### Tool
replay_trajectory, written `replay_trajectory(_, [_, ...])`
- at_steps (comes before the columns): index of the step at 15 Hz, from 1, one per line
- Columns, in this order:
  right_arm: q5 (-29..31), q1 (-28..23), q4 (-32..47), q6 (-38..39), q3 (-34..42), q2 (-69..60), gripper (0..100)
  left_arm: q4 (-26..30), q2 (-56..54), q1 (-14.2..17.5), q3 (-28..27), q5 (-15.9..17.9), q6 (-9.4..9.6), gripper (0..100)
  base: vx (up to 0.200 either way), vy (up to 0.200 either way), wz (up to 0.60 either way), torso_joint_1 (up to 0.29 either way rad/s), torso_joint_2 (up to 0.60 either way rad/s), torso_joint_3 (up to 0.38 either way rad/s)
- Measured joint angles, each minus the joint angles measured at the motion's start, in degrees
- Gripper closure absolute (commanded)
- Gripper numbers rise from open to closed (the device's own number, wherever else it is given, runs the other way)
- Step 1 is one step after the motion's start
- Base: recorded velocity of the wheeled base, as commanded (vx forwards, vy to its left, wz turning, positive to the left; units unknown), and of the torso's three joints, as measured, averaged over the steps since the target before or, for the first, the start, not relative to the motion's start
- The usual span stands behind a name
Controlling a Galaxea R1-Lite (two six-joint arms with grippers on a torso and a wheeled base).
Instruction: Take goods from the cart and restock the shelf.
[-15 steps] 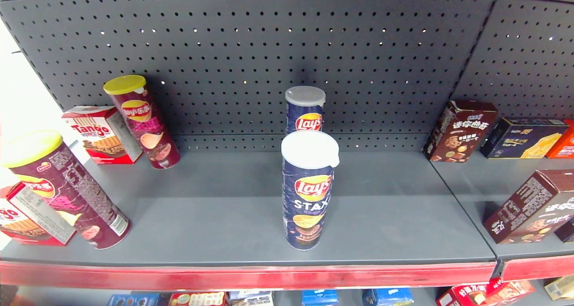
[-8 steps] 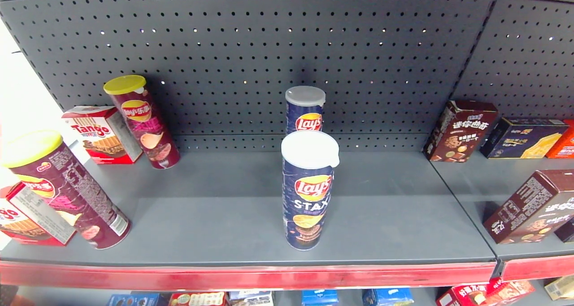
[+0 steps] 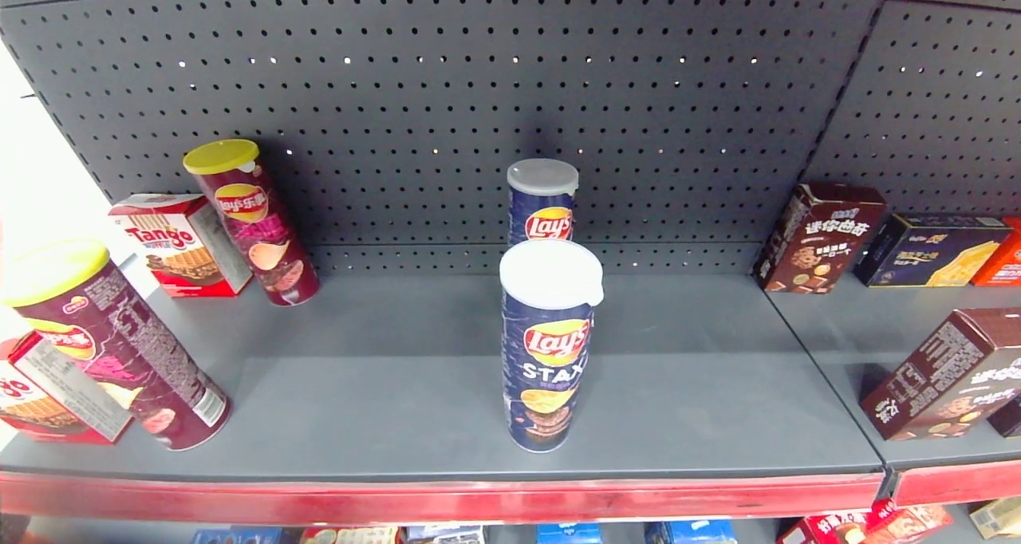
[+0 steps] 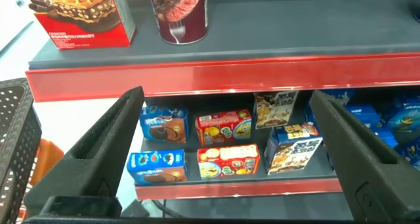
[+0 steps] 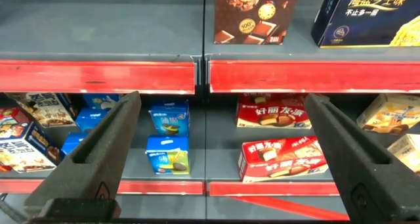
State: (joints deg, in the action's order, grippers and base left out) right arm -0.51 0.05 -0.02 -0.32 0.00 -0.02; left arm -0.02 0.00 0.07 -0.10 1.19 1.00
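On the grey shelf (image 3: 383, 384) a dark blue chip can (image 3: 549, 344) with a white lid stands upright near the front. A second blue can (image 3: 542, 201) stands behind it by the pegboard. My left gripper (image 4: 226, 96) is open and holds nothing; it sits below and in front of the shelf's red edge (image 4: 216, 76). My right gripper (image 5: 222, 98) is also open and holds nothing, facing the red edge (image 5: 98, 76) of the shelf and the boxes below it. A black mesh cart wall (image 4: 13, 138) shows beside the left gripper.
Two maroon cans with yellow lids (image 3: 251, 221) (image 3: 112, 344) and red wafer boxes (image 3: 179, 245) stand at the shelf's left. Brown boxes (image 3: 817, 237) (image 3: 949, 372) stand at the right. The lower shelf holds several small snack boxes (image 4: 226, 145) (image 5: 167, 135).
The head view has shifted slightly, so everything sits a little lower in the picture. The cans and boxes themselves have not moved.
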Motion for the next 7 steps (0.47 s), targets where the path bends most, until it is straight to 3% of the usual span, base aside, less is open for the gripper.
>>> replay_trajectory(7, [0.0, 0.0, 0.0, 0.0, 0.0, 0.0, 0, 0.0, 0.0, 0.0, 0.0, 0.0, -0.02, 0, 0.000, 0.000, 0.00, 0.000, 0.00, 0.000])
